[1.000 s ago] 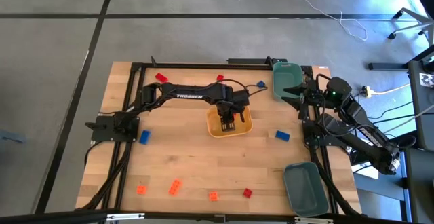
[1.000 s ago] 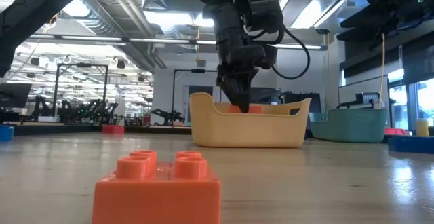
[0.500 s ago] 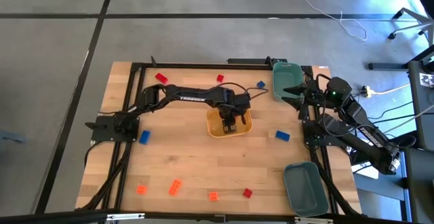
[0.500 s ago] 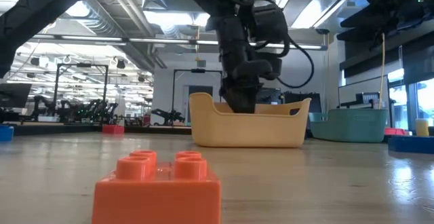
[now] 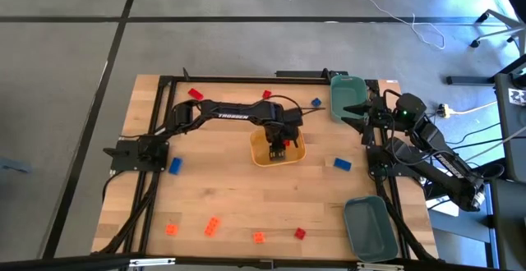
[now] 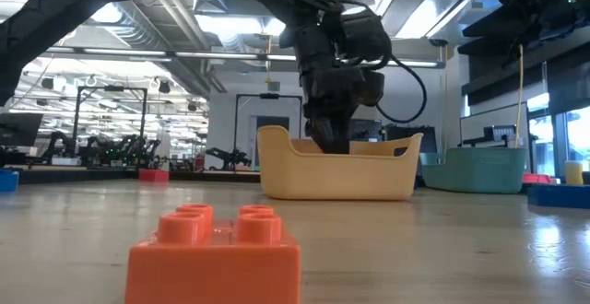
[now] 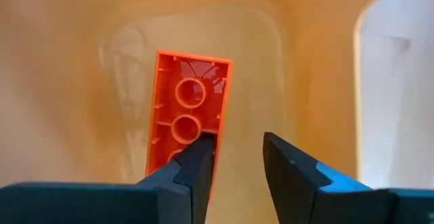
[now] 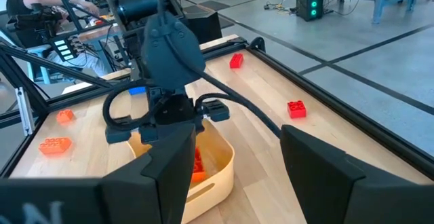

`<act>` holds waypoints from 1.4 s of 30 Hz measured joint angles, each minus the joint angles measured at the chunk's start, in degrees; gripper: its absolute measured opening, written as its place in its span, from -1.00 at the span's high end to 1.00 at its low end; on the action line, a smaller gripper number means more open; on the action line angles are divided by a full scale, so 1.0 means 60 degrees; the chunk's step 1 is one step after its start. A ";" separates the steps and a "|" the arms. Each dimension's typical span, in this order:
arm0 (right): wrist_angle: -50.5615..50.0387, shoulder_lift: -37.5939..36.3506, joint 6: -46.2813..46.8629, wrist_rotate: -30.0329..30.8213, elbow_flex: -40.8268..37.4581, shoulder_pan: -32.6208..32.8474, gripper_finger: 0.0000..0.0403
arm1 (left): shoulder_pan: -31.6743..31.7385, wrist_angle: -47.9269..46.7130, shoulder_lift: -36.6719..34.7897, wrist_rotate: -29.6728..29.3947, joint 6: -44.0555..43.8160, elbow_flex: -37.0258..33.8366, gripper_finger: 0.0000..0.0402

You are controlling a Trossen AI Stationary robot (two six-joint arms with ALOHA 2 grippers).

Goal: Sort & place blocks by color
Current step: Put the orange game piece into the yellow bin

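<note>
My left gripper (image 5: 279,144) reaches down into the yellow-orange tray (image 5: 256,152) at mid-table, its fingers open. An orange brick (image 7: 186,102) lies in the tray with its hollow underside showing, beside and partly behind one finger (image 7: 196,163). The gap between the fingers shows only the tray floor. In the low view the tray wall (image 6: 336,175) hides the fingertips. My right gripper (image 8: 234,149) waits open at the table's right edge, by the far teal bin (image 5: 348,97). Red, orange and blue blocks lie scattered on the table. My left gripper comes from above, slanting down into the tray. One finger overlaps the orange brick's near end (image 7: 178,157) in the wrist view, and I cannot tell whether it touches the brick. Nothing sits between the two fingers.
Red blocks (image 5: 196,94) (image 5: 267,94) and a blue one (image 5: 316,103) lie near the far edge. Blue blocks (image 5: 175,165) (image 5: 342,163) flank the tray. Orange blocks (image 5: 213,227) and a red one (image 5: 300,233) lie along the near edge. A second teal bin (image 5: 371,226) stands near right.
My left gripper has turned at the wrist over the tray and tipped a little, and its fingertips have sunk behind the tray's rim in the low view. The gap between its fingers shows no change.
</note>
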 joint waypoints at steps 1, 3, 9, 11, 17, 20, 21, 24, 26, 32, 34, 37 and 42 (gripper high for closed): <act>0.0007 0.0000 0.0000 0.0002 0.0000 0.0000 -0.08 | 0.0015 -0.0010 0.0000 0.0049 0.0001 0.0000 0.40; 0.0008 0.0000 0.0000 -0.0001 0.0000 0.0000 -0.08 | 0.0005 -0.0010 0.0000 -0.0064 -0.0219 0.0000 0.40; 0.0008 0.0000 0.0002 0.0002 0.0000 0.0000 -0.08 | -0.0277 0.0135 0.0000 -0.1755 0.0087 0.0007 0.40; 0.0008 0.0000 0.0001 0.0002 0.0000 0.0000 -0.08 | -0.0359 0.0117 0.0000 -0.2117 0.0135 0.0007 0.40; 0.0005 0.0000 0.0000 0.0002 0.0000 0.0000 -0.08 | -0.0431 0.0037 0.0101 -0.2364 0.0187 0.0015 0.40; 0.0004 0.0000 0.0002 0.0002 0.0000 0.0001 -0.08 | -0.0421 0.0011 0.0098 -0.2373 0.0191 0.0015 0.40; 0.0004 0.0000 0.0000 0.0002 0.0000 0.0000 -0.08 | -0.0421 0.0013 0.0102 -0.2385 0.0191 0.0015 0.40; 0.0004 0.0000 0.0000 0.0002 0.0000 0.0000 -0.08 | -0.0389 0.0149 0.0102 -0.2093 0.0348 0.0015 0.40; 0.0004 0.0000 0.0000 0.0002 0.0000 0.0000 -0.08 | -0.0305 0.0051 0.0098 -0.1216 0.0605 0.0015 0.40; 0.0000 0.0000 -0.0005 0.0002 0.0000 0.0004 -0.08 | -0.0050 0.0254 0.0099 -0.0981 0.1095 0.0015 0.40; 0.0000 0.0000 -0.0016 0.0002 0.0000 0.0002 -0.08 | -0.0012 0.0251 0.0100 -0.1105 0.1085 0.0015 0.40; 0.0000 0.0000 -0.0018 0.0002 0.0000 0.0004 -0.08 | -0.0045 0.0269 0.0101 -0.1854 0.0490 0.0015 0.40; -0.0002 0.0000 -0.0033 0.0002 0.0000 0.0000 -0.08 | -0.0111 0.0277 0.0174 -0.2668 -0.0057 0.0015 0.40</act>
